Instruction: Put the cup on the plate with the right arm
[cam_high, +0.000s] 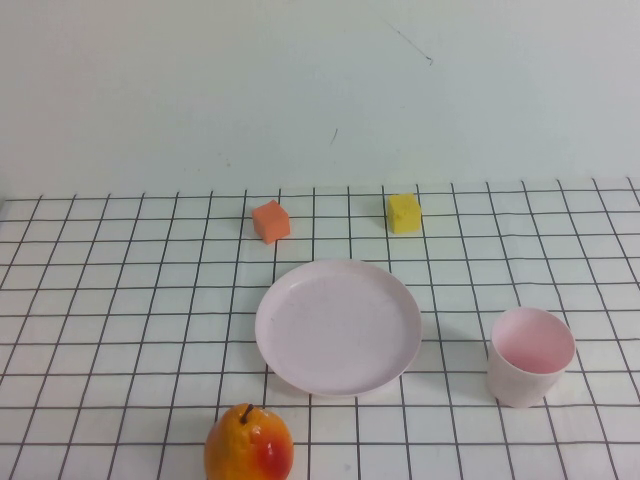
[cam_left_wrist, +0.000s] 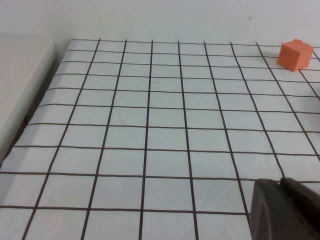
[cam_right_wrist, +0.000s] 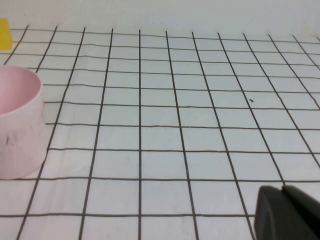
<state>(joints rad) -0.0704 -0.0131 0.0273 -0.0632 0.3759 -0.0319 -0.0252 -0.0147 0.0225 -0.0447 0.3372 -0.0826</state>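
White gridded table (cam_high: 120, 300) meets plain pale wall (cam_high: 200, 90); soft even light.

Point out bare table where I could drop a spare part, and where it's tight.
Widest free patch: grid left of the plate and orange cube. Another right of the yellow cube, behind the cup. Tight between plate and fruit, and plate to cup. Right pincer, shut, and left pincer sit off the overhead view.

Pear (cam_high: 248, 443): lower part cut by the high view's bottom edge. Cup (cam_right_wrist: 17, 122) and yellow block (cam_right_wrist: 4, 33) both clipped at the right wrist view's edge. Each wrist view catches only a dark corner of its gripper, left (cam_left_wrist: 285, 210) and right (cam_right_wrist: 289, 214).
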